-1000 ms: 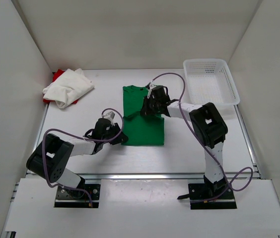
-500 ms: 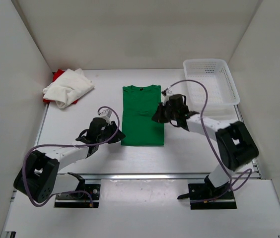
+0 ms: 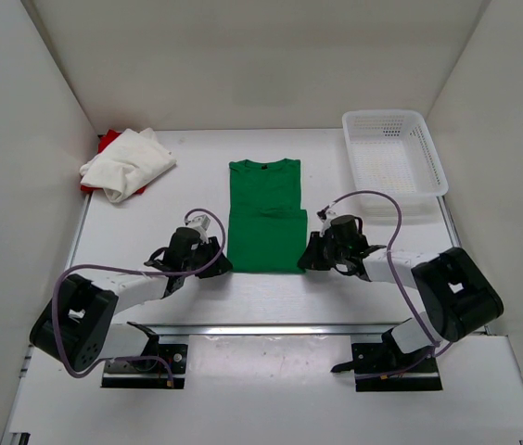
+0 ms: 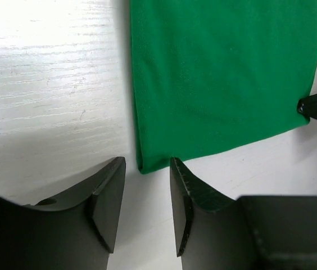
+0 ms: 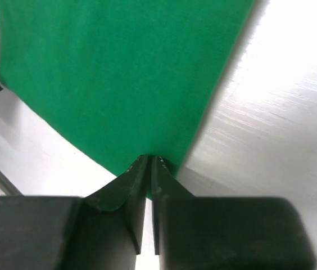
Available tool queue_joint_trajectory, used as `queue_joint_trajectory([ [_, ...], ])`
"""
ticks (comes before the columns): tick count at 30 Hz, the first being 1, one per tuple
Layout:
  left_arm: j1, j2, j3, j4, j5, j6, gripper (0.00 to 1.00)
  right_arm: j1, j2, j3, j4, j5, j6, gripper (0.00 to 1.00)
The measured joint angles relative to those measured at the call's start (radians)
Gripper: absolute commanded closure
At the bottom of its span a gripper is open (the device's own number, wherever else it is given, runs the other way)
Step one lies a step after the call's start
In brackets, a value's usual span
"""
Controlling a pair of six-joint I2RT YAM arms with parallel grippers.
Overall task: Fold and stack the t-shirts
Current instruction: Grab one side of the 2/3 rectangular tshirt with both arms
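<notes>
Left gripper is hovering part-open at the green t-shirt's near-left corner, holding nothing. Right gripper is sitting almost closed at its near-right corner — can't tell if pinching. Shirt is lying flat on the bench.

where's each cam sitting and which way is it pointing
Top external: above and behind the bases, looking down and forward at the table; both arms show.
Left wrist: on the left gripper, looking down its open fingers at the green t-shirt corner.
Right wrist: on the right gripper, fingers at the opposite near corner.
Shared: all see the green t-shirt.
</notes>
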Motion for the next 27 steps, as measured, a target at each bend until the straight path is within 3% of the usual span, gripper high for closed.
queue_joint_trajectory([
  [2,0.0,0.002,0.0,0.004,0.0,0.0,0.51,-0.006,-0.014,-0.015,0.019,-0.014,0.006,0.7],
  [5,-0.002,0.006,0.0,0.01,-0.002,0.001,0.51,-0.007,-0.082,-0.039,0.016,-0.008,0.004,0.6],
  [12,-0.015,0.02,0.0,0.026,-0.014,0.002,0.6,-0.039,-0.117,-0.091,0.013,0.006,0.007,0.59],
  [14,-0.024,0.028,0.0,0.037,-0.016,0.001,0.63,-0.039,-0.103,-0.089,0.031,-0.003,0.009,0.67],
  [19,-0.047,0.048,0.002,0.045,-0.016,-0.006,0.91,-0.034,-0.054,-0.089,0.063,-0.039,0.025,0.98],
  [21,-0.05,0.052,0.003,0.044,-0.014,-0.008,0.99,-0.035,-0.045,-0.089,0.069,-0.048,0.032,1.0],
  [27,-0.059,-0.009,-0.008,-0.029,-0.014,-0.003,1.0,0.011,-0.132,-0.133,0.029,-0.029,0.04,1.0],
])
